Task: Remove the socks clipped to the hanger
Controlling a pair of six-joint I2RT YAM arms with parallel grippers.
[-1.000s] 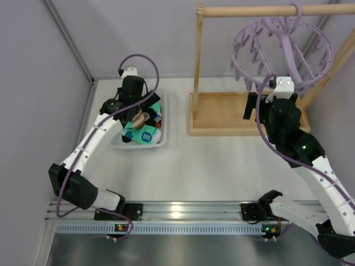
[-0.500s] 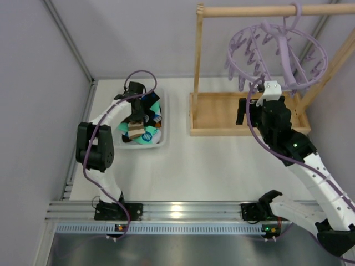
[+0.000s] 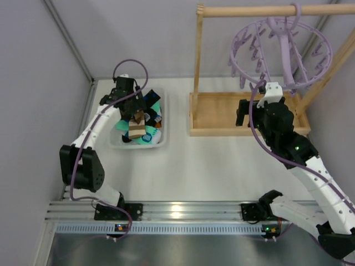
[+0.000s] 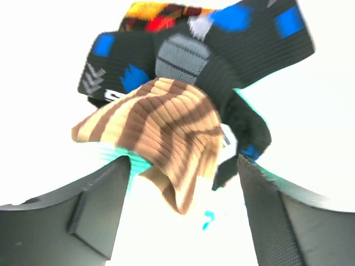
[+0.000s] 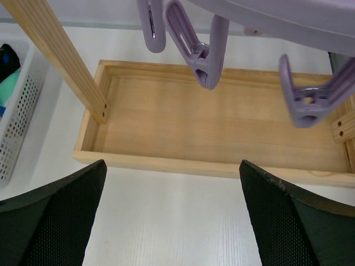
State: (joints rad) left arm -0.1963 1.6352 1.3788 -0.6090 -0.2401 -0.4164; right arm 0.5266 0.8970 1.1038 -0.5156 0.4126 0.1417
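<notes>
Surface: a white table, its widest bare stretch lying between my two arms.
Room: a grey left wall stands close beside my left arm, and a grey back wall closes the far side.
Near edge: a metal track runs across, with both my bases on it.
Basket: a white perforated basket sits on the table at far left, near the corner of the two walls.
Socks: the socks I can see all lie heaped in the basket. A brown striped sock is on top, over a black sock with blue marks.
Left gripper: my left gripper hangs over the heap with its jaws spread wide. The brown sock's end lies between the fingers, and neither pad is pressed on it.
Wooden frame: a wooden frame stands at far right, with its tray flat on the table just beside the basket.
Hanger: the lavender hanger hooks on the frame's top bar, tilted, and its clips dangle above the tray.
Right gripper: my right gripper is wide apart and holds nothing, near the tray's front edge and below the clips.
Tight spots: the frame's post and the basket rim on one side, the frame's slanted brace on the other.
</notes>
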